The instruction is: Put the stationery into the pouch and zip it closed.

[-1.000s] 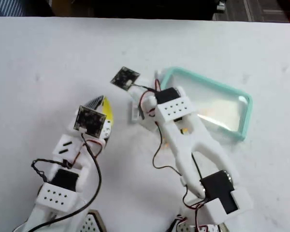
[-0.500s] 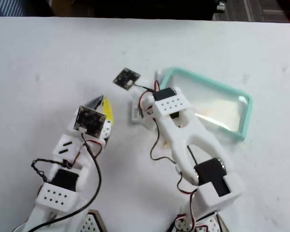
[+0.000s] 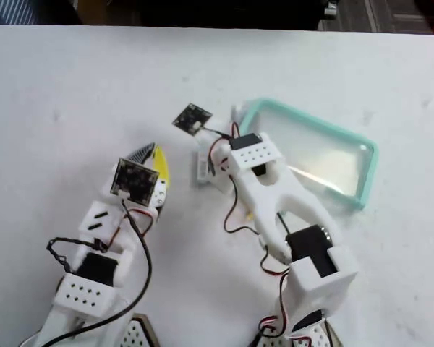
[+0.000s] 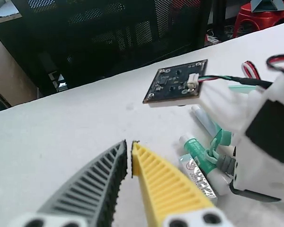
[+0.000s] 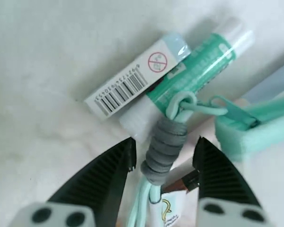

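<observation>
1. Two grippers noted. My right gripper [image 5: 164,142] has its fingers spread, astride the grey pull [image 5: 165,137] on its teal cord at the pouch [image 3: 315,125] corner. Gaps show on both sides, so nothing is gripped.
2. My left gripper [image 4: 129,144] has its fingers pressed together on nothing. It sits over the table [image 3: 72,87], apart from the pouch, tips pointing toward the far side of the table.
3. Stationery lies outside the pouch, on the table just beside the same corner: green tube [image 5: 199,59] and barcoded stick [image 5: 132,80], touching side by side.
4. The pull lies across the tube.
5. The pouch lies flat; my right arm overlaps its edge in the high view.
</observation>
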